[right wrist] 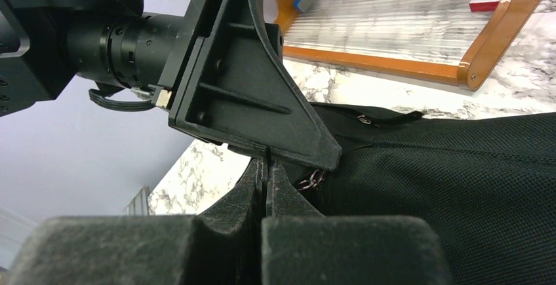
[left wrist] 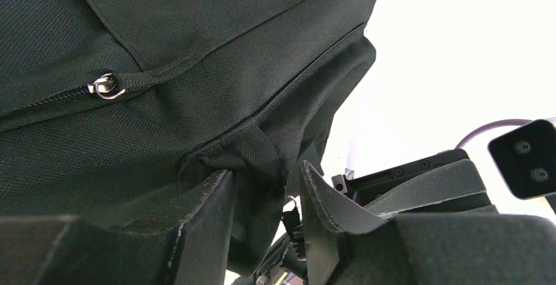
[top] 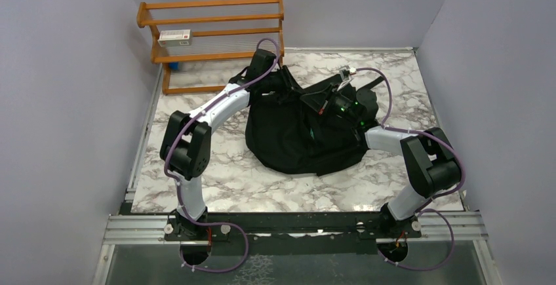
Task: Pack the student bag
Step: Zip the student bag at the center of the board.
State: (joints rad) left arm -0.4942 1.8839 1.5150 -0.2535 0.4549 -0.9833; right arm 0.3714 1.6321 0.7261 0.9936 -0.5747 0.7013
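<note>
Student bag [top: 295,144] slumped at centre of worktop [top: 216,180]. Left gripper [left wrist: 265,173] jaws spread around a fabric fold [left wrist: 252,151], likely to lift the opening; right gripper [right wrist: 265,170] jaws pressed together against bag, probably steadying it

The student bag [top: 301,137] is showing as matt black woven cloth with a coarse, grainy weave. A flat webbing strip of similar cloth is running to its zipper pull [left wrist: 105,87], which is gleaming as polished metal. The fingers [left wrist: 203,226] of the left tool [left wrist: 265,177] are looking like dull black foam with rough-cut edges, and the right tool [right wrist: 265,167] is wearing the same padding. The left arm [top: 219,105] is showing smooth white plastic shells. The surface [top: 223,180] is shining with a glossy white-and-grey marble pattern. At its far left corner, the rack [top: 210,19] is glowing as varnished orange wood.
</note>
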